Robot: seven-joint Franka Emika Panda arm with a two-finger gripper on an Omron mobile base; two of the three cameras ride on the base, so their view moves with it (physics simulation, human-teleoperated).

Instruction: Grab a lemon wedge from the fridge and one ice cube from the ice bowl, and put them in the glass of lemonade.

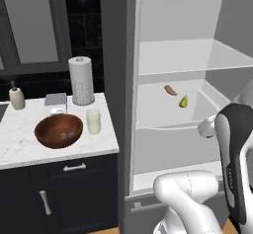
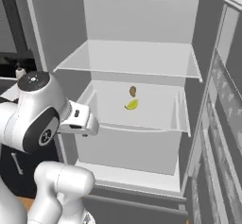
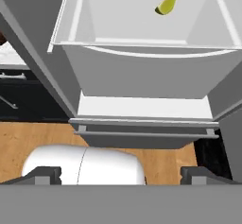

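Note:
The fridge (image 1: 118, 55) stands open. On its white drawer tray lies the lemon wedge (image 1: 183, 101) (image 2: 132, 105) (image 3: 167, 4), small and yellow-green. My gripper (image 3: 120, 175) is open and empty; it hangs in front of the fridge, below and short of the wedge, looking down at the drawer front. On the marble counter left of the fridge sits the reddish-brown ice bowl (image 1: 74, 122), with the glass of lemonade (image 1: 93, 121) just to its right. The ice cube is hidden.
A small orange-brown item (image 1: 170, 90) (image 2: 133, 91) lies just behind the wedge. A paper towel roll (image 1: 81, 80) and a soap bottle (image 1: 17, 97) stand at the back of the counter (image 1: 20, 146). The fridge door (image 2: 227, 100) is swung open at right.

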